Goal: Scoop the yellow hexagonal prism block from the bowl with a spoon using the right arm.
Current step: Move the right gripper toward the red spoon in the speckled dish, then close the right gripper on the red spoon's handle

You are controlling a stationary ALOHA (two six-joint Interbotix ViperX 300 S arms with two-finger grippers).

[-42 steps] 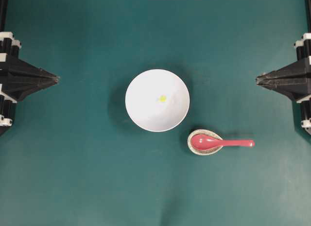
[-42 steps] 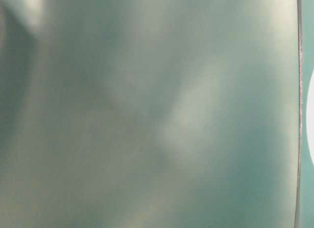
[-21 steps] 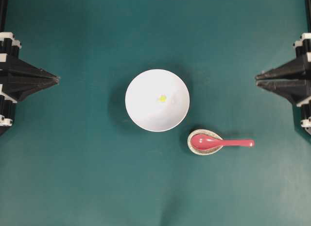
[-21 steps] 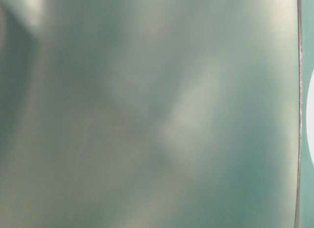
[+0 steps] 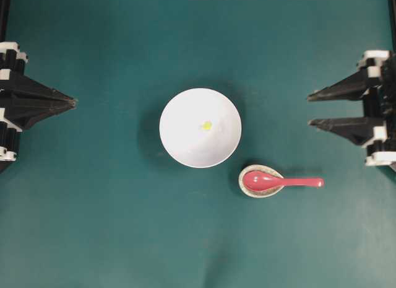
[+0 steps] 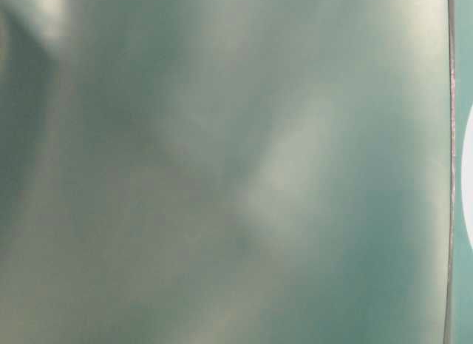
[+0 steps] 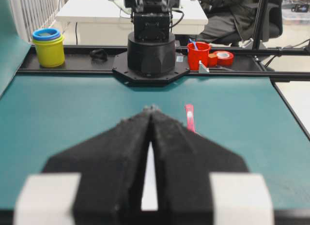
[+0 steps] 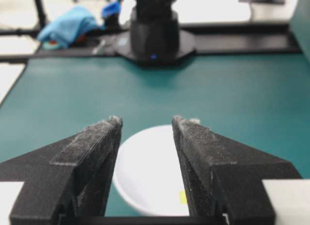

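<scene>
Fingers of my right gripper (image 5: 311, 109) stand spread wide apart with nothing between them, at the right edge of the tabletop (image 5: 111, 226), well apart from the spoon (image 5: 278, 181). My left gripper (image 5: 73, 102) is pinched closed and empty at the left edge. Yellow hexagonal prism block (image 5: 206, 125) lies inside the white bowl (image 5: 185, 145) at the middle. Spoon's head rests in a small speckled dish (image 5: 242, 187) just beside the bowl, handle pointing toward my right side.
</scene>
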